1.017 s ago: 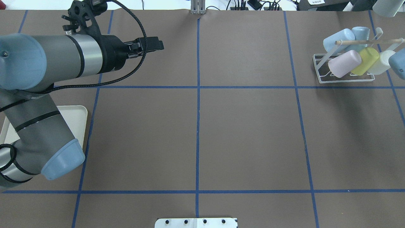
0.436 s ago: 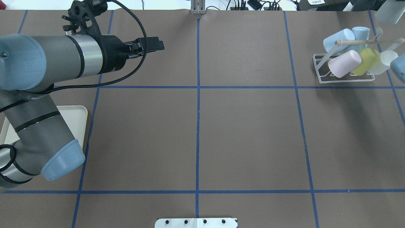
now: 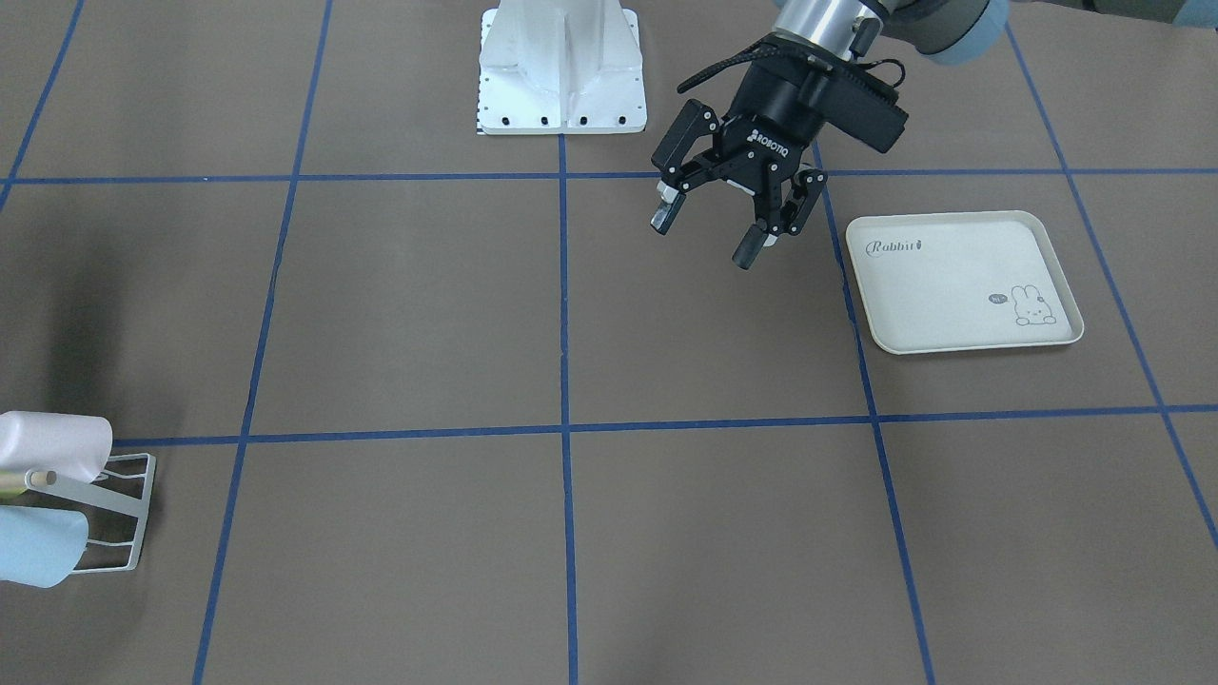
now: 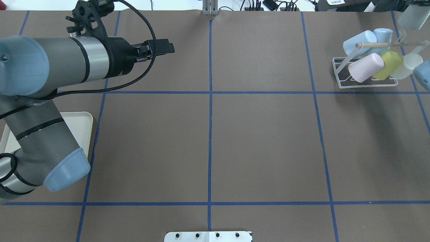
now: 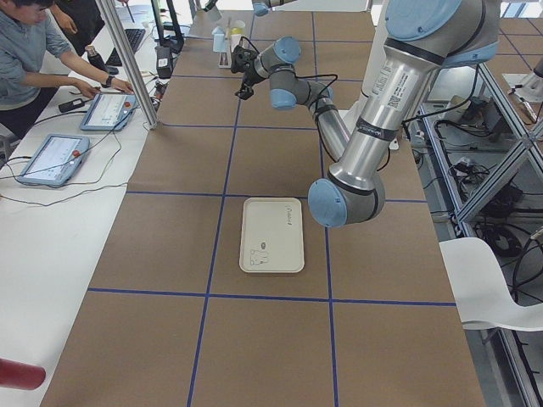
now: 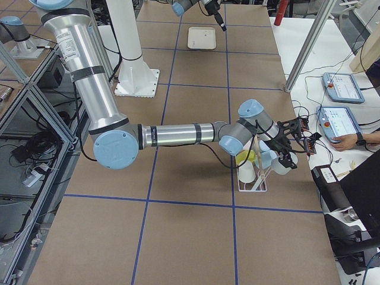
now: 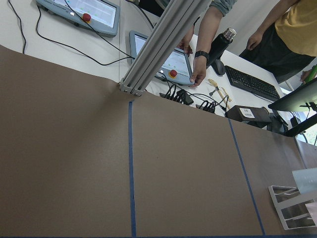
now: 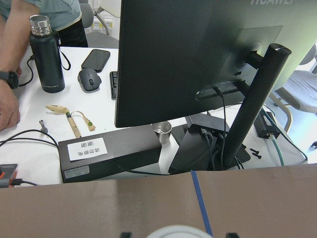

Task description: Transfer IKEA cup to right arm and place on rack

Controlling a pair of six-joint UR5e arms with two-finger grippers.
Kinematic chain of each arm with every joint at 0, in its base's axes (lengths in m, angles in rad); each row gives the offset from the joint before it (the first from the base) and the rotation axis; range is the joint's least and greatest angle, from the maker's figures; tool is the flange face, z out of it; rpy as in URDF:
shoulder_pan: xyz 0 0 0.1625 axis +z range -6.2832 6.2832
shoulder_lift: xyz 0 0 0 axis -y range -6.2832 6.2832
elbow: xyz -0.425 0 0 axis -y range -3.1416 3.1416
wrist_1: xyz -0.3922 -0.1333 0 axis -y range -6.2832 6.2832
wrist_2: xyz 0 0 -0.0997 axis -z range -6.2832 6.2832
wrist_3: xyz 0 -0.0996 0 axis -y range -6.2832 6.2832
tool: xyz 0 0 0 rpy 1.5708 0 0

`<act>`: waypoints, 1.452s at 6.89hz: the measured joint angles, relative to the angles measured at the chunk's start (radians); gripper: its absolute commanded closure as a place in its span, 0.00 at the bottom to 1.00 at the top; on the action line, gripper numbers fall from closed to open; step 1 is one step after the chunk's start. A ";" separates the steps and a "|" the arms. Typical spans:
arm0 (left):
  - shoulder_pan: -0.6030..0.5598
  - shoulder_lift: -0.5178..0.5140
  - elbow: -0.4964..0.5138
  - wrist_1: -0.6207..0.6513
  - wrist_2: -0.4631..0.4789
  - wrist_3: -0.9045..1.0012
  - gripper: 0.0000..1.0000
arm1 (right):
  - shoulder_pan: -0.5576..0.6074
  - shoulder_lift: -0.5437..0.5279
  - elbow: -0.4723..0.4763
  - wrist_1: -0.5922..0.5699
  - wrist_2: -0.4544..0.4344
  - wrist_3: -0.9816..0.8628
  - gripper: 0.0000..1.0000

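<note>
The tray (image 3: 952,333) lay nearest me. Just beside it my left tool (image 3: 704,238) hung released above the desk (image 4: 262,141). Farther off, the rack (image 4: 342,80) carried five pastel cups (image 4: 365,67). Beyond its rod, my right tool (image 8: 177,234) gripped the cup (image 4: 414,17) in the air.

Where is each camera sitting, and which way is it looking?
Front-facing: across the table, facing the robot, looking down; open left gripper near tray.
Overhead: behind the robot, looking forward and down; left arm, rack far right.
Exterior left: table's left end, looking along it; big left arm.
Exterior right: opposite end; right arm stretched to the rack.
Left wrist: faces the operators' desk; no gripper shows.
Right wrist: faces a monitor; fingertips barely show.
Shared: front-facing and exterior left both show the tray.
</note>
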 measured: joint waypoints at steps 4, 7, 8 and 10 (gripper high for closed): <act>0.003 -0.002 -0.001 0.000 0.000 0.000 0.00 | -0.016 -0.012 -0.051 0.080 -0.006 0.005 1.00; 0.003 -0.004 -0.001 0.000 0.000 -0.003 0.00 | -0.021 -0.027 -0.052 0.098 -0.003 0.009 0.63; 0.003 -0.004 -0.002 0.000 -0.001 -0.003 0.00 | -0.023 -0.029 -0.051 0.100 -0.002 0.011 0.01; 0.003 -0.005 -0.002 0.000 -0.001 -0.002 0.00 | -0.028 -0.034 -0.046 0.104 0.000 0.015 0.00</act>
